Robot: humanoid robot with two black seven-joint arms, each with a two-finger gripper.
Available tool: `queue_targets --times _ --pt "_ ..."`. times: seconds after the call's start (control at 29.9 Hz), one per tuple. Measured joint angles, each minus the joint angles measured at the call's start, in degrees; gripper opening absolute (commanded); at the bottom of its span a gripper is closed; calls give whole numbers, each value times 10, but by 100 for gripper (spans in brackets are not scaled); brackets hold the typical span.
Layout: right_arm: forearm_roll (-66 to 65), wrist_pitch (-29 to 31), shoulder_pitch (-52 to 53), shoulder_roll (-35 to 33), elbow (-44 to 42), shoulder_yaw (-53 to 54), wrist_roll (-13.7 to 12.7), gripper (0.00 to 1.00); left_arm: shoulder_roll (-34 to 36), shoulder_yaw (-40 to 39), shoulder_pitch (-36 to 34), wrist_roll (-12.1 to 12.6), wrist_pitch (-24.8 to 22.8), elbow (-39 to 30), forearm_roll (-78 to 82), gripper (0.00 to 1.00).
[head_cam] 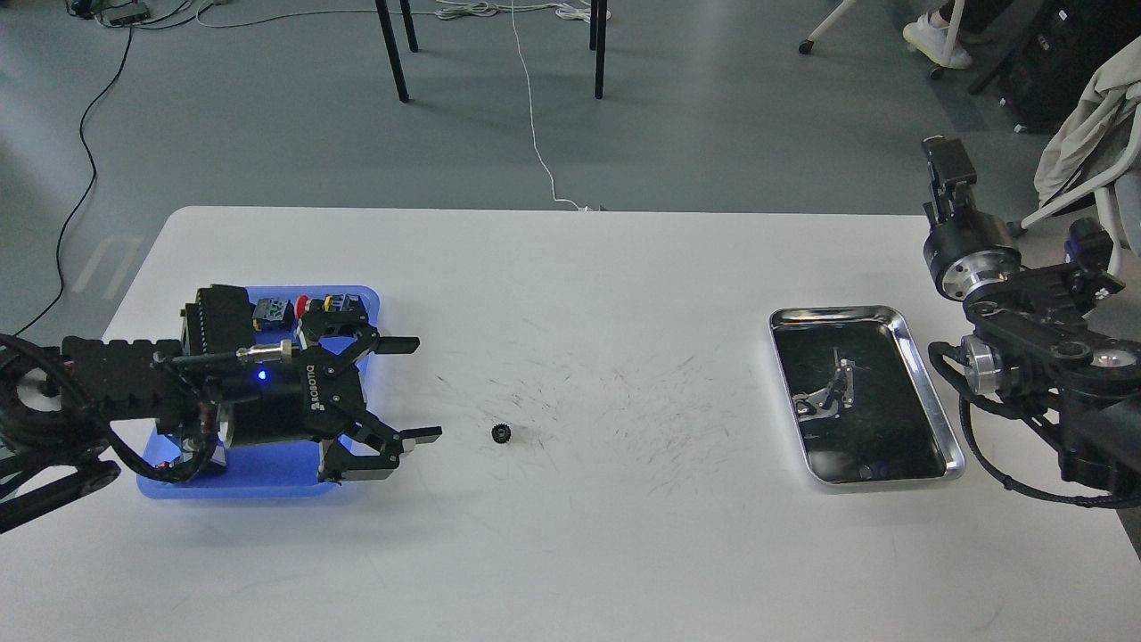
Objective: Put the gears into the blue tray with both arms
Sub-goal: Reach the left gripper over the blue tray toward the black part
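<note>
One small black gear (501, 434) lies on the white table, a short way right of the blue tray (267, 486). My left arm reaches across well above that tray and covers most of it. Its left gripper (415, 389) is open, fingers spread wide and pointing right, with nothing between them. The lower fingertip (426, 434) is a little left of the gear and apart from it. No other gear shows; the arm hides the tray's inside. My right gripper (945, 165) is raised past the table's far right corner; it looks dark and narrow, and its fingers cannot be told apart.
Colourful push-button switches (307, 308) show at the blue tray's far edge. A shiny silver tray (929, 392) with a dark inside sits at the right, next to my right arm's joints. The table middle carries only scuff marks.
</note>
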Motion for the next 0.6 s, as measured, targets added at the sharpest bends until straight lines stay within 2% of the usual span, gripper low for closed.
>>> queue_targets --times 0.6 --pt "6 -14 -4 -2 2 0 -1 96 -196 3 23 0 0 152 0 88"
